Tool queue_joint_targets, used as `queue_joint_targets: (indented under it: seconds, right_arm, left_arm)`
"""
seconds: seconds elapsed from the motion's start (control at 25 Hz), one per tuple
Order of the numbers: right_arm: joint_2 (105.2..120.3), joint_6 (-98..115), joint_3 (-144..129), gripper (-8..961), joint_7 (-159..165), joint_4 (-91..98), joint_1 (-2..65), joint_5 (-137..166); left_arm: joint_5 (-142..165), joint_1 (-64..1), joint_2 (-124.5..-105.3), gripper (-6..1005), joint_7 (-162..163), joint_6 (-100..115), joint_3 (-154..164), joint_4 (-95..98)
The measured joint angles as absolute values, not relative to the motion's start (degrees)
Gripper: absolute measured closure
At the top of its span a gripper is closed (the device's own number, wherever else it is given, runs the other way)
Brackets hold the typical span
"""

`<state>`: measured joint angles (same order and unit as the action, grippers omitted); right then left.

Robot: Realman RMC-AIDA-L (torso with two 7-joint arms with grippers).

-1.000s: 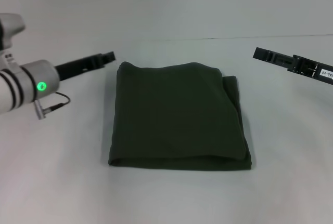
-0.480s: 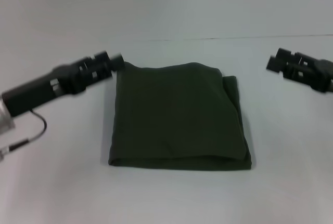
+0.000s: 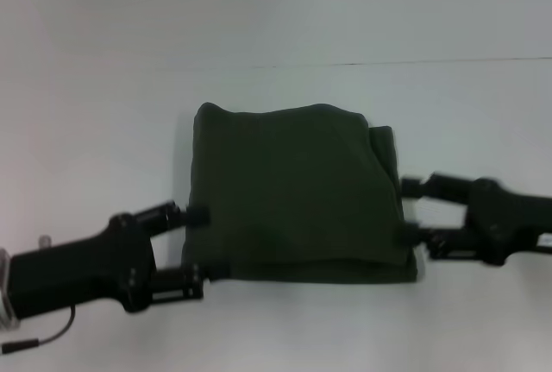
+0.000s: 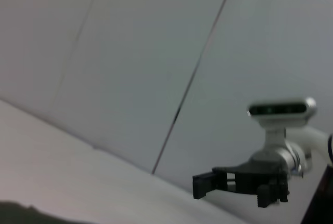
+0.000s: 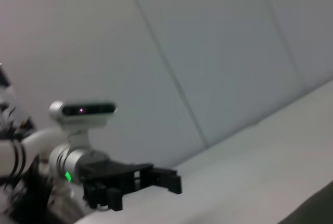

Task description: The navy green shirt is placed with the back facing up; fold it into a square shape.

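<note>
Soft olive navy green shirt [image 3: 293,195] folded square on table [image 3: 103,130], left pincer [image 3: 197,242] and right pincer [image 3: 409,211] spread open at its near corners

The navy green shirt [image 3: 293,204] before me is a plain dark olive green, unpatterned on its upper face. The bench [image 3: 276,104] carrying it is uniform white. My left gripper [image 3: 197,245] and my right gripper [image 3: 407,211] are both black. The camera housing [image 5: 83,110] on each of my wrists is silver-white with a dark front strip.
</note>
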<state>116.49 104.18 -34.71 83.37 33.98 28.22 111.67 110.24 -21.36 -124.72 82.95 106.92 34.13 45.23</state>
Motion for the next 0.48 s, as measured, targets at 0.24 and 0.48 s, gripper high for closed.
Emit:
queue_joint_targets:
  seconds: [0.24,0.48]
  right_arm:
    - [118.44,99.41,-39.24,52,84.13,33.35,31.64,118.18]
    - [119.26,98.65,-40.52,54,84.21,33.25,32.51,120.07]
  left_arm:
    - [115.81,-21.59,-124.72,111,78.09,105.85,34.03,43.21]
    - [118.69,-21.77,-124.72,112,76.37,104.78,34.01,41.89]
